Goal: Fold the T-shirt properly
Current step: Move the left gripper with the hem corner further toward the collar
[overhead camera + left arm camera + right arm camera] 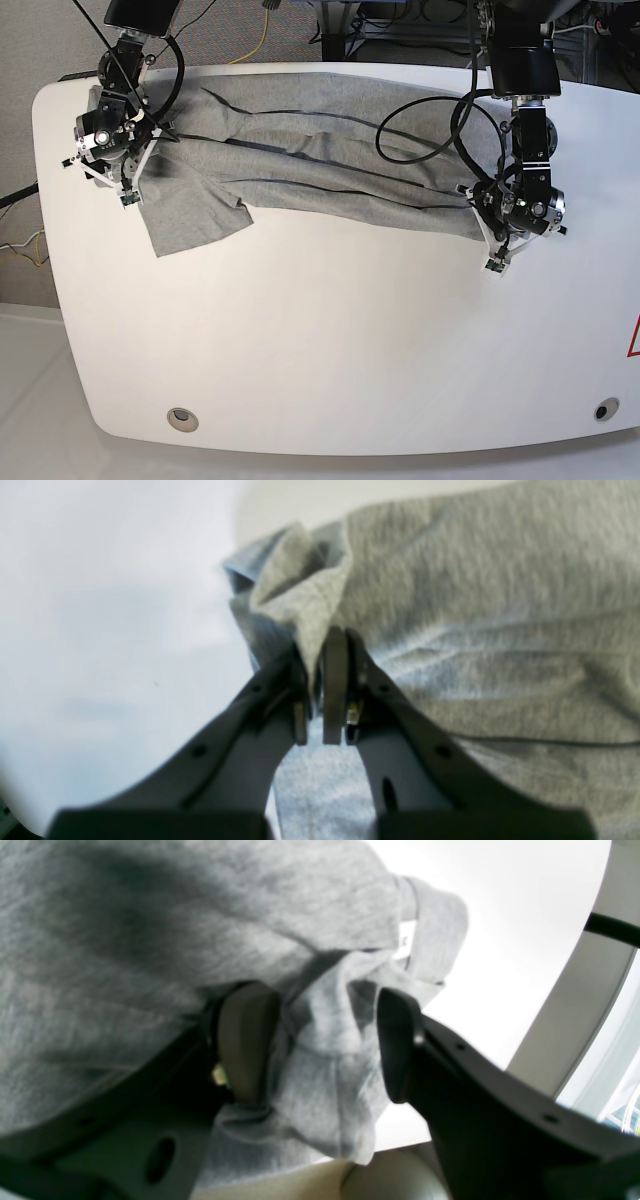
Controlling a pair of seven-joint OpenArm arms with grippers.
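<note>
The heather-grey knit T-shirt (320, 150) lies bunched — left gripper (322, 680) pinched tight on one edge, right gripper (320, 1045) half-spread around a fold, contact blurred.

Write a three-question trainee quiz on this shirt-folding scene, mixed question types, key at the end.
1. True or false: the left pincer is shut on the T-shirt.
2. In the base view, the table is: A) black B) white C) wooden.
3. What lies between the fingers of the right pincer?

Key: 1 true, its jaws pinch a fold of cloth. 2 B. 3 A bunched piece of the grey T-shirt, with the jaws standing apart around it.
</note>
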